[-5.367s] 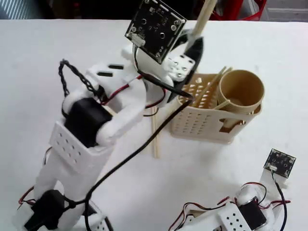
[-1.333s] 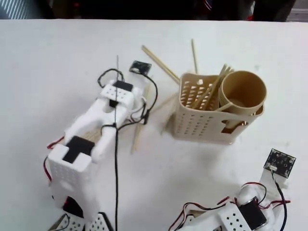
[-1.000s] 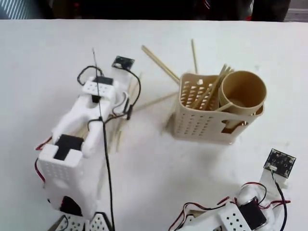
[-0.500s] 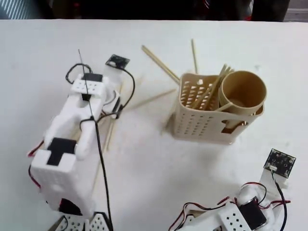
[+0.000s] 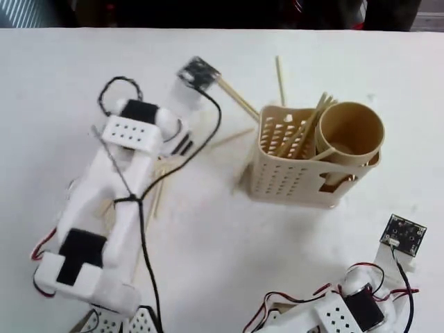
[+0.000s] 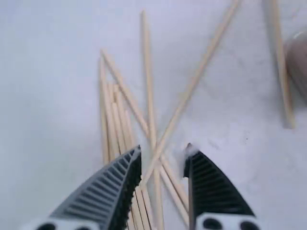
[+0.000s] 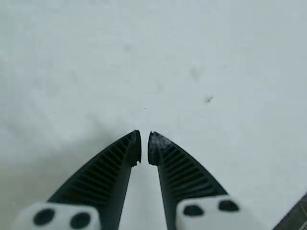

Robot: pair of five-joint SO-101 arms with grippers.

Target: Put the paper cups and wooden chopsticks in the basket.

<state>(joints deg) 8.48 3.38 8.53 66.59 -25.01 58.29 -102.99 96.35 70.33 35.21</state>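
the cream perforated plastic basket (image 5: 284, 177) stands on the white table (image 5: 208, 263) at about 3 o'clock from the middle of the high view. a tan paper cup (image 5: 349, 132) sits upright in its 3 o'clock end, and several thin wooden chopsticks (image 5: 307, 128) lean in its 9 o'clock end. a loose pile of wooden chopsticks (image 6: 117, 129) lies at 9 o'clock of the basket, below the left gripper (image 6: 163, 153). its jaws stand narrowly parted with one stick crossing the gap; i cannot tell if they touch it. two stray sticks (image 5: 236, 97) lie at 11 and 12 o'clock of the basket. the right gripper (image 7: 144, 143) has its jaws almost together over bare table, holding nothing.
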